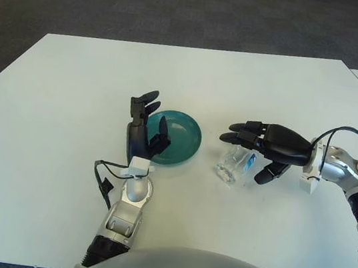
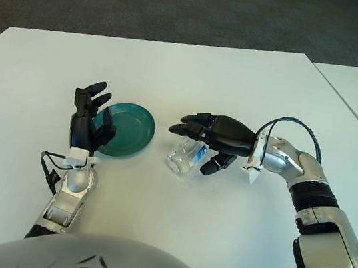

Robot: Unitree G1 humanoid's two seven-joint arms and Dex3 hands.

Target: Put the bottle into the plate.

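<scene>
Bottle (image 1: pixel 236 164): a small clear plastic bottle with a blue label is seen lying on its side on the white surface (image 1: pixel 71 91), just beside the plate at the plate's 3 o'clock.
Bottle's long axis: it runs from about 1 o'clock, where the neck is hidden under the fingers, down to about 7 o'clock, where the flat base points toward the robot.
Right robot hand (image 1: pixel 263 146): it is held directly over the bottle, reaching in from 3 o'clock. The fingers (image 1: pixel 238 131) are spread across the top of the neck end and the thumb hangs on the near side at about 4 o'clock from the bottle. No grasp has been closed; whether the fingers touch the bottle cannot be told.
Left robot hand (image 1: pixel 144 129): it is held upright with fingers spread, gripping nothing, at the plate's 9 o'clock edge.
Plate (image 1: pixel 187 143): a teal round plate is seen with nothing in it.
Nearer hand: the right robot hand is judged far the nearer to the bottle; the plate lies at 9 o'clock from it.
</scene>
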